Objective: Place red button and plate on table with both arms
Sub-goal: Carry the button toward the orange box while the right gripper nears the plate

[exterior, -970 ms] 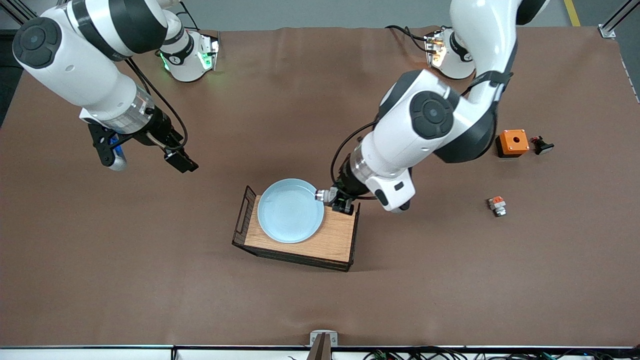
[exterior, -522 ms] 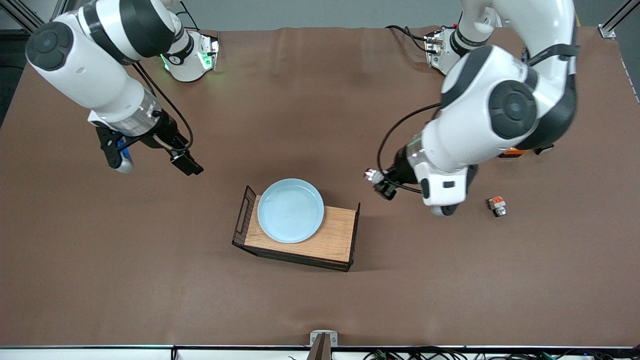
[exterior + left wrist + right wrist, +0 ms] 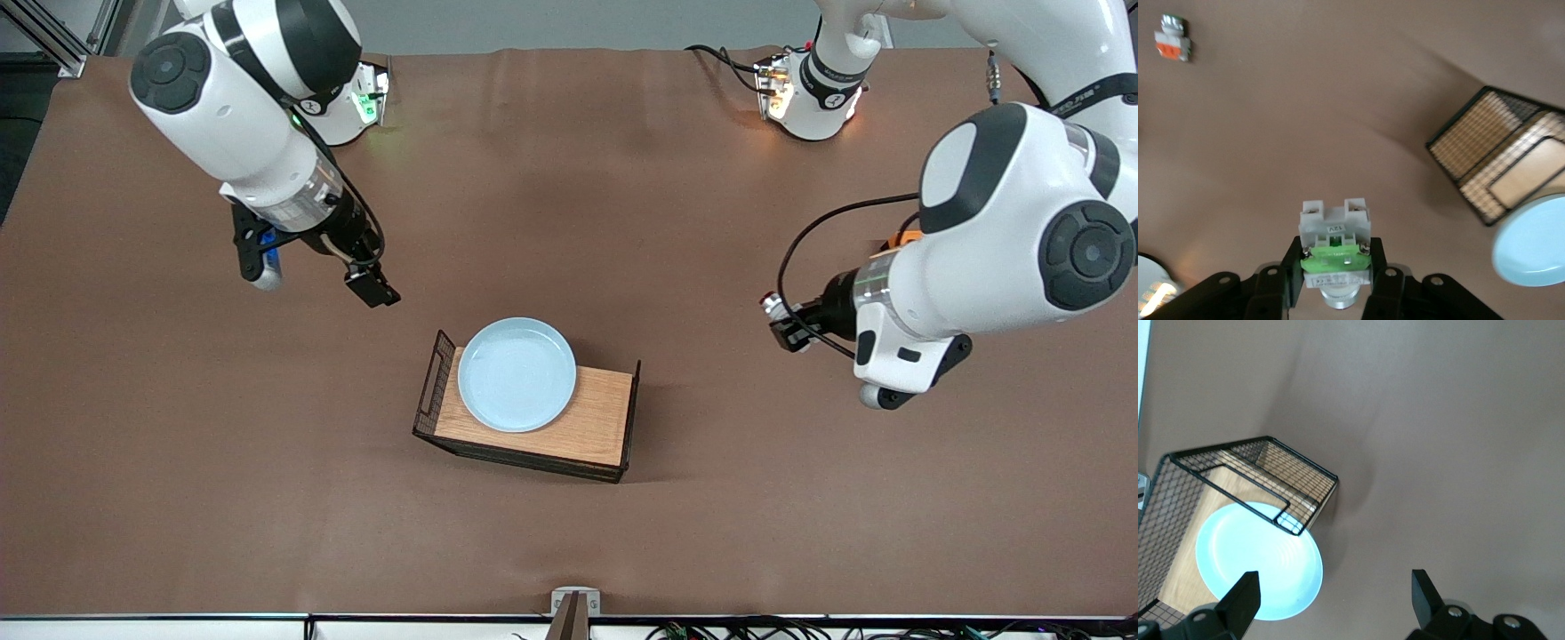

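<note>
Left gripper (image 3: 786, 327): hung in the air over bare table (image 3: 569, 533) toward the left arm's end, between the tray and the arm's own wrist, its fingers (image 3: 1293, 272) clamped on the red button
Red button (image 3: 1335, 252): white-and-silver part with a green middle, pinched between the left gripper's pads, clear of the cloth
Right gripper (image 3: 316, 276): hung over the table toward the right arm's end, fingers (image 3: 1241, 597) spread wide and holding nothing
Plate (image 3: 517, 374): pale blue, lay flat on the wooden tray (image 3: 605, 427), ahead of the right gripper's fingers and below them, well apart from the left gripper
Orange-topped part (image 3: 1172, 41): lay on the cloth, well apart from the left gripper
</note>
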